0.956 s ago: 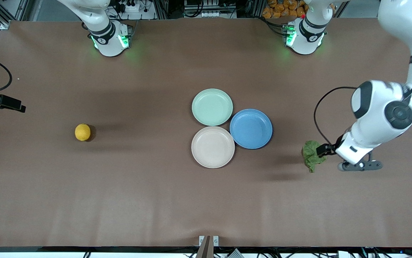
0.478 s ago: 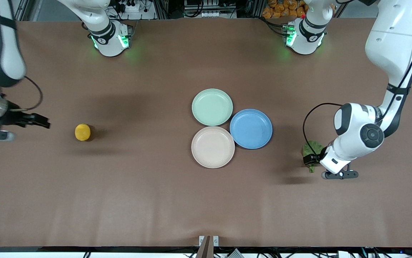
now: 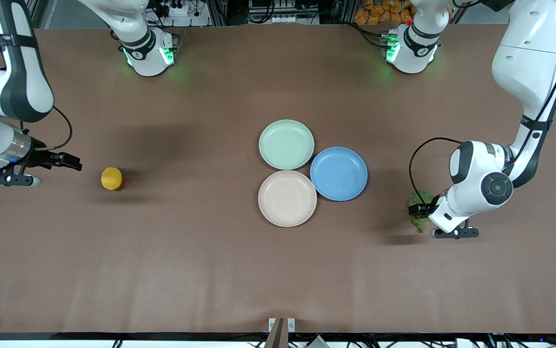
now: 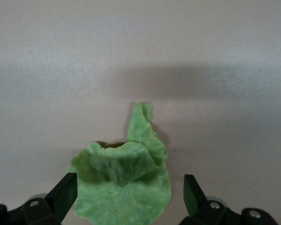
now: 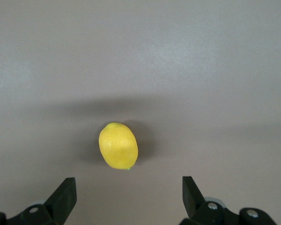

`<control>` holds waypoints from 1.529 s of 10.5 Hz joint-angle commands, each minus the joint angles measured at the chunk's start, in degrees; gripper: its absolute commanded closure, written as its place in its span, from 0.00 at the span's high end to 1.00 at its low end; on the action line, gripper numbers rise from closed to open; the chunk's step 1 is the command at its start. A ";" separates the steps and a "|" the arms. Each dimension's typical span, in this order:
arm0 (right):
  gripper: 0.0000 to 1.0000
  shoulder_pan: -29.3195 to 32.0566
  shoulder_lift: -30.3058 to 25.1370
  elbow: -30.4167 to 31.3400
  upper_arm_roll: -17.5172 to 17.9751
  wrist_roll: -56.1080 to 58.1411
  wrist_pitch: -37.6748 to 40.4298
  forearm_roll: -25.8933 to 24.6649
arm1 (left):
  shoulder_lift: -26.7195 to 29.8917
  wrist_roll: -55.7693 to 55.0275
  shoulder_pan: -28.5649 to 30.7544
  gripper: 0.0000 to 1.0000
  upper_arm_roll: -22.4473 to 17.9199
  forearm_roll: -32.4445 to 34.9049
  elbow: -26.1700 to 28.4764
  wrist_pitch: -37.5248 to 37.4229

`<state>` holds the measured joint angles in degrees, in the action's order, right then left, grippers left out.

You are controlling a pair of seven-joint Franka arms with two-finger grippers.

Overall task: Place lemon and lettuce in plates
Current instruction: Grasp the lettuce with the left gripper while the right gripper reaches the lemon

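The lemon point(image 3: 111, 178) lies on the table toward the right arm's end. My right gripper point(image 3: 74, 163) is open and empty beside it, a short gap away. In the right wrist view the lemon point(image 5: 118, 146) lies just ahead of the open right gripper point(image 5: 129, 196). The lettuce point(image 3: 421, 220) lies toward the left arm's end, partly hidden by my left gripper point(image 3: 419, 210). In the left wrist view the lettuce point(image 4: 131, 154) lies between the fingers of the open left gripper point(image 4: 129, 191), which stand apart on either side of it. The mint plate point(image 3: 286, 144) and the beige plate point(image 3: 287, 198) are empty.
An empty blue plate point(image 3: 338, 173) touches both other plates, between them and the lettuce. Both arm bases stand along the table's edge farthest from the front camera. Bare brown table lies between the lemon and the plates.
My right arm has come into view and its gripper has moved close to the lemon. My left gripper has moved in over the lettuce, covering more of it.
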<state>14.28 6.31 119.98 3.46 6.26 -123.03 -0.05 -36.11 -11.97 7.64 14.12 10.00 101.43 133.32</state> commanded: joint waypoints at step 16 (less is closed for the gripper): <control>1.00 -1.89 16.89 11.68 0.67 0.33 -32.27 1.19 | 2.16 -11.65 -3.67 0.00 0.38 5.48 -3.17 -3.75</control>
<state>12.68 22.53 130.70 3.99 6.25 -153.27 -0.04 -38.82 -19.02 6.10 14.15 14.44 97.96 132.97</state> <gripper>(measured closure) 0.000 0.978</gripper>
